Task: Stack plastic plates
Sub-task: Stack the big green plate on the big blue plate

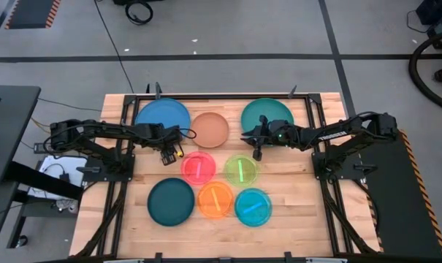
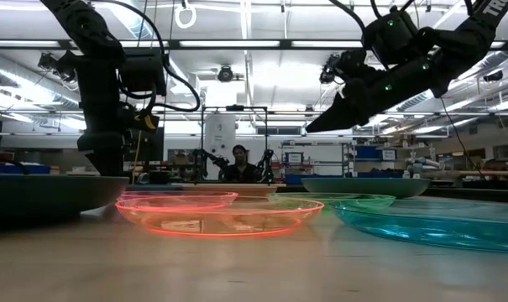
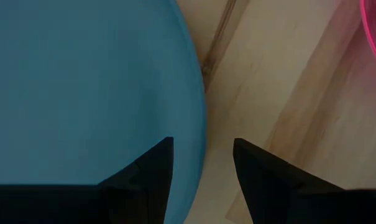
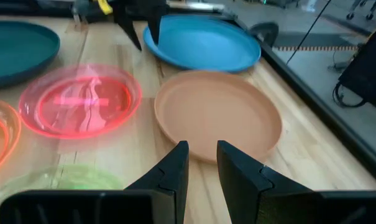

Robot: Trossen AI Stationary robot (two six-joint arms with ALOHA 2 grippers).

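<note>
Eight round plates lie flat on the wooden table. Along the far side are a large blue plate (image 1: 162,117), a tan plate (image 1: 210,129) and a large teal plate (image 1: 267,115). Nearer lie the pink (image 1: 199,167), green (image 1: 241,170), dark teal (image 1: 171,201), orange (image 1: 215,199) and light blue (image 1: 253,207) plates. My left gripper (image 3: 203,146) hangs open and points down over the blue plate's rim (image 3: 197,124), one finger over the plate and one over bare wood. My right gripper (image 4: 202,149) is partly open and holds nothing, slanting down toward the tan plate (image 4: 219,115) from its right.
A dark metal frame (image 1: 221,96) runs around the table's far side and flanks. Bare wood (image 1: 301,219) lies along the near edge and at the near right. A person (image 2: 239,164) sits in the room beyond the table.
</note>
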